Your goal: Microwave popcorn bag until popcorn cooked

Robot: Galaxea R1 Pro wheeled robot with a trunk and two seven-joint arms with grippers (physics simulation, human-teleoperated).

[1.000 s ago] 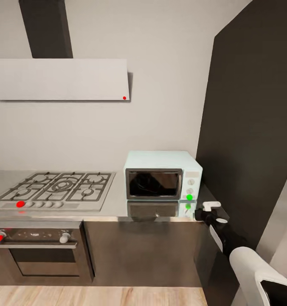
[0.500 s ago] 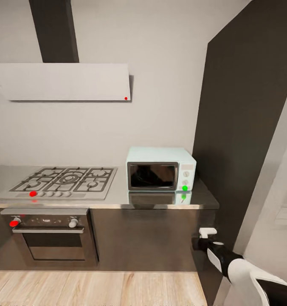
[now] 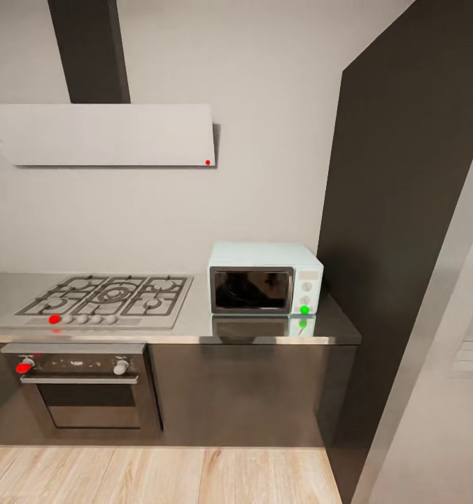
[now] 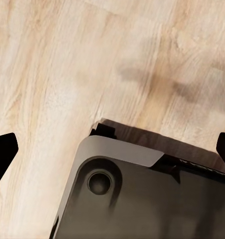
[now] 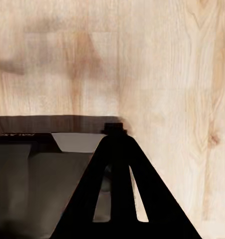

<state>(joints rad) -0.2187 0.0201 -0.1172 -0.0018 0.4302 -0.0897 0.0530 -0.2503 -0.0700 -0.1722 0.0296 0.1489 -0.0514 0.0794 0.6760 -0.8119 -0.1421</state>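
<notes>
The microwave point(image 3: 266, 278) stands on the surface point(image 3: 194, 325), door closed. No popcorn bag is seen on it, so progress cannot be judged. Left hand point(image 4: 112, 149): released, fingertips spread above the wooden floor point(image 4: 67, 64). Right hand point(image 5: 119, 209): clenched, empty.

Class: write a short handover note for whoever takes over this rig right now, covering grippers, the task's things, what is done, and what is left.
Left gripper: open, empty, hanging over the floor.
Right gripper: shut, empty, also above the floor.
Microwave: on the countertop beside the hob, door shut, green dot at its lower knob.
Bag: cannot be placed; the door glass is too dark to see inside.
Done: unclear; the green dot may mean it is heating.
Left: confirm the bag is inside and the popcorn cooks.
</notes>
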